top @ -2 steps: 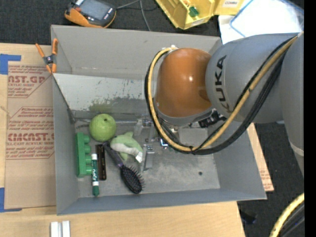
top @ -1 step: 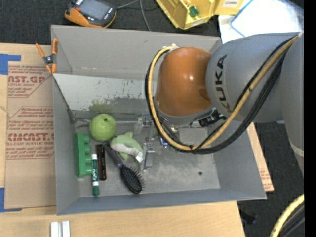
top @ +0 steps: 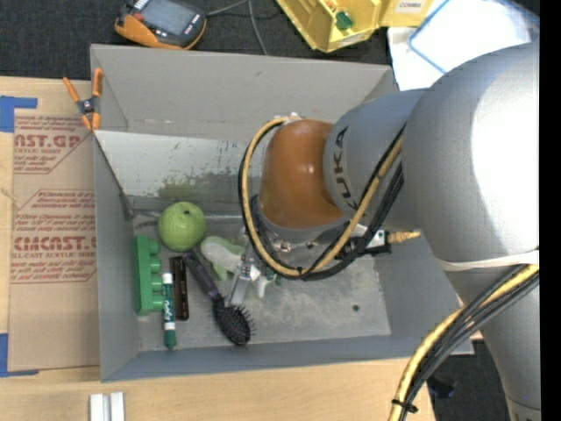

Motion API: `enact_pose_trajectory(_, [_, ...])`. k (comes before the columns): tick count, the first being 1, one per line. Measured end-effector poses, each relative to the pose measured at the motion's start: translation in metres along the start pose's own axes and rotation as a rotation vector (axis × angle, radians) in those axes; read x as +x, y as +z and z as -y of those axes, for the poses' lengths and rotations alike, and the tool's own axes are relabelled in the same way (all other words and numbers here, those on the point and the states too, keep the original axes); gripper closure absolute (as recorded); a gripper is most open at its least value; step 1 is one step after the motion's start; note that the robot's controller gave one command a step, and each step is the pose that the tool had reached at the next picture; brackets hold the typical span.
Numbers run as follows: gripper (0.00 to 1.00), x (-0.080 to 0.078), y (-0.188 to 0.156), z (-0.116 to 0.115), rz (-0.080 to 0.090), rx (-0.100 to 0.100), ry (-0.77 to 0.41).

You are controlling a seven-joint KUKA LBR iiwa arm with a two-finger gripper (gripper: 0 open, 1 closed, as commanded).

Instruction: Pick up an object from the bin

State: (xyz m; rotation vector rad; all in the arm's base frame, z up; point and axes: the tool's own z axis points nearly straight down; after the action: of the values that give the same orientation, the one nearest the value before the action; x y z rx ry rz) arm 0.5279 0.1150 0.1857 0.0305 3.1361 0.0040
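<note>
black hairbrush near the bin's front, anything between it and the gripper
Nothing visible does. The gripper hangs just beside the handle of the black plastic hairbrush, on its right in the view. A pale green lump lies above-left of the gripper, not between them.

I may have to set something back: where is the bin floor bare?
Bare floor runs right from the hairbrush along the front wall. Crowded on the left: apple, green block, marker and hairbrush, close by the gripper.

Grey metal bin [top: 337,310]. Lying on its floor, left side: green apple [top: 181,225], green block [top: 146,275], marker [top: 168,311], black hairbrush [top: 230,321].
</note>
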Motion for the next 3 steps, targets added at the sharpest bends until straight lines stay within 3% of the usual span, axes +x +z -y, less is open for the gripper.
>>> enact_pose_trajectory(1, [0.0,0.0,0.0,0.0,0.0,0.0,0.0])
enact_pose_trajectory(2, [0.0,-0.019,0.114,-0.002,0.01,-0.002,0.343])
enact_pose_trajectory(3, [0.0,-0.019,0.114,-0.002,0.01,-0.002,0.343])
